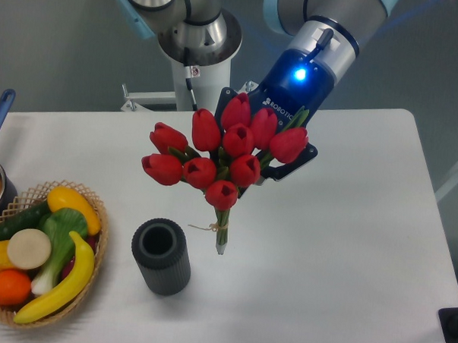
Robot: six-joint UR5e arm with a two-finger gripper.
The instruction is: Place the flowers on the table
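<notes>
Flowers (pixel 218 156) are held clear of the bench (pixel 347 245), heads toward camera, stem ends pointing down just right of the grey vase (pixel 161 256). The gripper (pixel 271 154) is mostly hidden behind the blooms; the jaws appear closed on the bunch, though the contact itself cannot be seen. Step in hand, as judged: lower and lay down. The bunch should be carried right, over bare bench well apart from the vase and the fruit basket (pixel 39 254). Wrist should be tilted so stems are laid flat, not dropped on end. Release only once the weight is taken by the bench; retreat should be kept clear of the blooms.
</notes>
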